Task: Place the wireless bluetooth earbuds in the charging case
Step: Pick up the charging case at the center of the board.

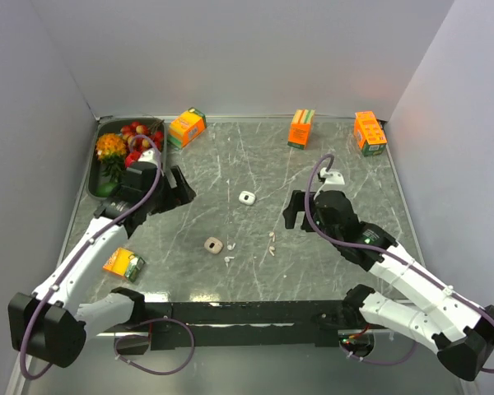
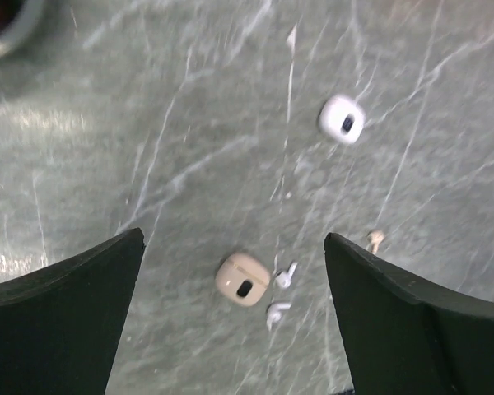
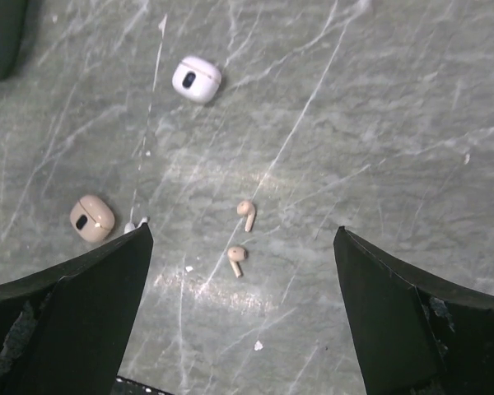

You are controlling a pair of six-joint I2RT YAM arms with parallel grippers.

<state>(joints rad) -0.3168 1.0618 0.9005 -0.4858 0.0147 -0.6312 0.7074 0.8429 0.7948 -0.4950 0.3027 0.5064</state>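
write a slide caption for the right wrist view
Open right gripper over a marbled table: two earbuds lie loose, a tan charging case at frame left, a white case beyond.

We see a bench with a dark grey-green marbled top and pale veins filling the middle of the frame. A plain, pale lavender-grey back wall spans the top, with a matching left panel and right panel at the sides.
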